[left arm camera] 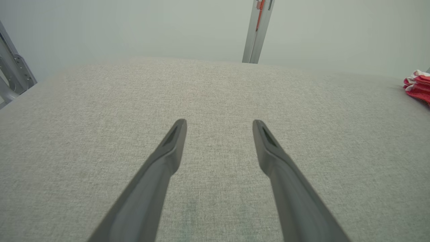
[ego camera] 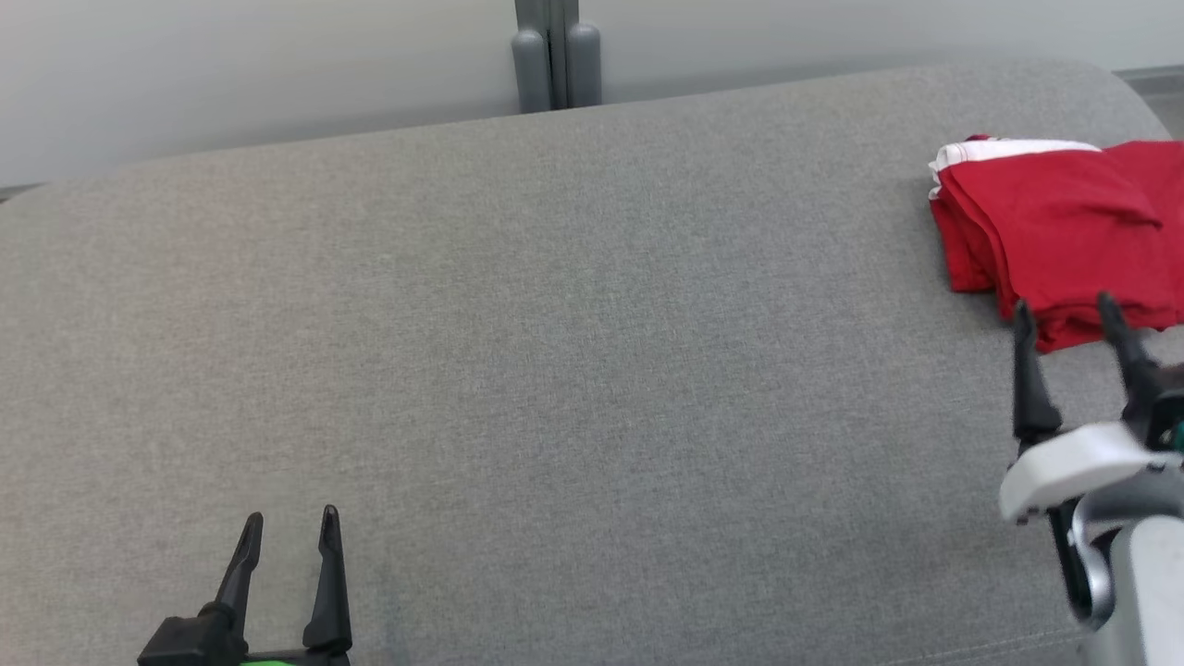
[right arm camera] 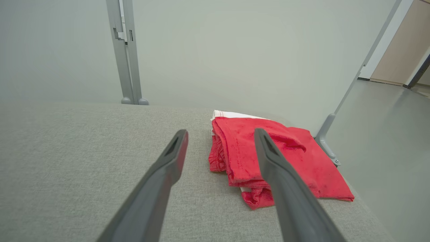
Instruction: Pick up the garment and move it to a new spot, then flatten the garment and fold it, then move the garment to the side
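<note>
The garment (ego camera: 1054,227) is red with a white band and lies folded in a small stack at the far right of the grey padded surface (ego camera: 555,351). My right gripper (ego camera: 1064,314) hovers just in front of its near edge, open and holding nothing. In the right wrist view the garment (right arm camera: 272,154) lies past the spread fingers (right arm camera: 174,148), free of them. My left gripper (ego camera: 289,527) rests open at the lower left, far from the cloth. From the left wrist, the garment (left arm camera: 418,87) peeks in at the right edge beyond the open gripper (left arm camera: 219,126).
A grey metal post (ego camera: 557,55) stands behind the surface against a pale wall. Another frame leg (right arm camera: 327,134) sits by the right end, where the surface drops off to the floor (right arm camera: 386,151) close beside the garment.
</note>
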{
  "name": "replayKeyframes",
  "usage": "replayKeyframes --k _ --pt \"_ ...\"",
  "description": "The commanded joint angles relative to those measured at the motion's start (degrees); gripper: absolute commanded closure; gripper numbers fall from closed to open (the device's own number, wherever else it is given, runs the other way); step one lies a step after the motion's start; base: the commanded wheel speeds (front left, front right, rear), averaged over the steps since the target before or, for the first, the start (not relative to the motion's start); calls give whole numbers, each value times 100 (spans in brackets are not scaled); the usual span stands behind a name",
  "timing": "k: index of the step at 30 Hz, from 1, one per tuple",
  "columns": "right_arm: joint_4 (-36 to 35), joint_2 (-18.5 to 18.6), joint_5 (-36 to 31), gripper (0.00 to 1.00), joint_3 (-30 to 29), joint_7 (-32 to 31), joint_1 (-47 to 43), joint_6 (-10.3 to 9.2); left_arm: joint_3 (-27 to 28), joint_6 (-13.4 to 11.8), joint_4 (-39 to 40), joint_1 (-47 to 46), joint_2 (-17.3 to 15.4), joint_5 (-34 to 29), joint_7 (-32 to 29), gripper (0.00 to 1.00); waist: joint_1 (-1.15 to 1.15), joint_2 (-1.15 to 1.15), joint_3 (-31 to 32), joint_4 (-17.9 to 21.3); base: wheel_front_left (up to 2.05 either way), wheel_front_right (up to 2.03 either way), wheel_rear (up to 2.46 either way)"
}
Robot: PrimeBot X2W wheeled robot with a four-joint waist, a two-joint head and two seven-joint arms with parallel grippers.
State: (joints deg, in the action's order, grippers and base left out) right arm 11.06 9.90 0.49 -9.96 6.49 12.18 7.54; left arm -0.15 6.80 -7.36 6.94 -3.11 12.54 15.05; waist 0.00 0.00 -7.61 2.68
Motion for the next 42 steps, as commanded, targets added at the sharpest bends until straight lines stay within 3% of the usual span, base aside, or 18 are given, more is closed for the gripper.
replayKeyframes --k 1,6,10,21,36,37,42 --pt "-77 -146 -101 0 101 231 -376 -11 64 -12 -12 113 7 -47 14 0 0 0 566 -359 0 0 0" --pt "35 -584 -233 0 220 790 -1271 -12 194 -69 -170 259 16 -40 14 0 0 0 765 -434 0 0 0" --pt "6 -681 -218 0 368 877 -1599 -12 166 -97 -318 340 17 65 14 0 0 0 825 -458 0 0 0" --pt "-272 -693 100 0 687 872 -1909 -12 30 -64 -391 210 18 66 14 0 0 0 875 -583 0 0 0" --pt "-263 -696 180 0 698 873 -1991 -12 -61 -14 -448 201 19 28 14 0 0 0 926 -369 0 0 0" --pt "-237 -709 151 100 703 851 -1921 0 -55 -25 -447 244 24 59 -1 100 0 0 927 -370 0 0 0" --pt "-145 -720 577 100 705 765 -1870 0 -16 -21 -556 167 40 434 -126 100 0 0 922 -367 0 0 0"
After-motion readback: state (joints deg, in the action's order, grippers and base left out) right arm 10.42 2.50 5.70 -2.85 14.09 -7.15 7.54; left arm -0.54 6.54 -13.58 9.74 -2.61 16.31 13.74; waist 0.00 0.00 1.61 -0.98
